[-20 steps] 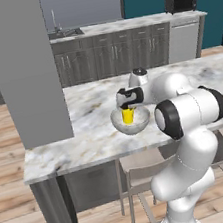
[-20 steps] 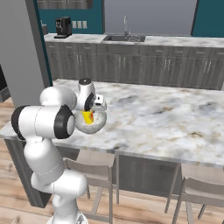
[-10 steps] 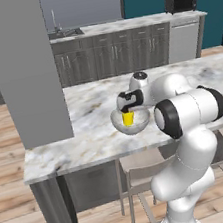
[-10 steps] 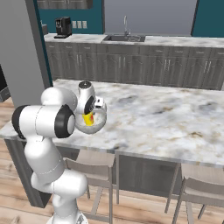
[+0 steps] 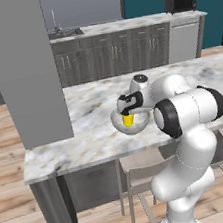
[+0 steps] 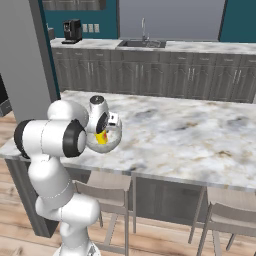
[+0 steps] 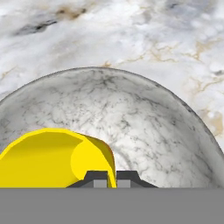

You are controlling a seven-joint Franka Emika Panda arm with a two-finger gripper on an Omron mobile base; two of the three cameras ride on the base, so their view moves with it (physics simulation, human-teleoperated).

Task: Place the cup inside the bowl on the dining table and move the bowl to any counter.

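From the left base view, you've got the end effector (image 5: 127,112) down at the bowl (image 5: 131,122), which sits on the dining table (image 5: 87,137) toward its near edge. The cup (image 5: 128,120) shows as a yellow patch inside the bowl, right under the dark hand. Behind the table, the counter (image 5: 121,26) runs along the back wall with a sink (image 5: 64,33) and a microwave (image 5: 181,2); either stretch looks like a fair landing spot later.

Over to the right base view: the arm's white elbow barely overlaps the bowl's left edge, and you see a good part of the cup (image 6: 102,138) below the end effector (image 6: 104,131). A coffee machine (image 6: 72,30) stands at the far counter's left end.

Now the hand view, and here's your close look. The cup (image 7: 52,158) lies low in the speckled bowl (image 7: 144,118), its yellow wall running between the two fingertips (image 7: 96,178), which stand close on either side. It looks clenched on the cup's wall, though the grey band cuts off the tips, so take that as likely, not certain.

Handling: the cup reads light and rigid. The bowl is glossy, curved and probably slippery, heavier too, so pinch its rim squarely with one finger inside. The cup's red part shows in the right base view, and whether the cup touches the bowl floor is hard to make out.
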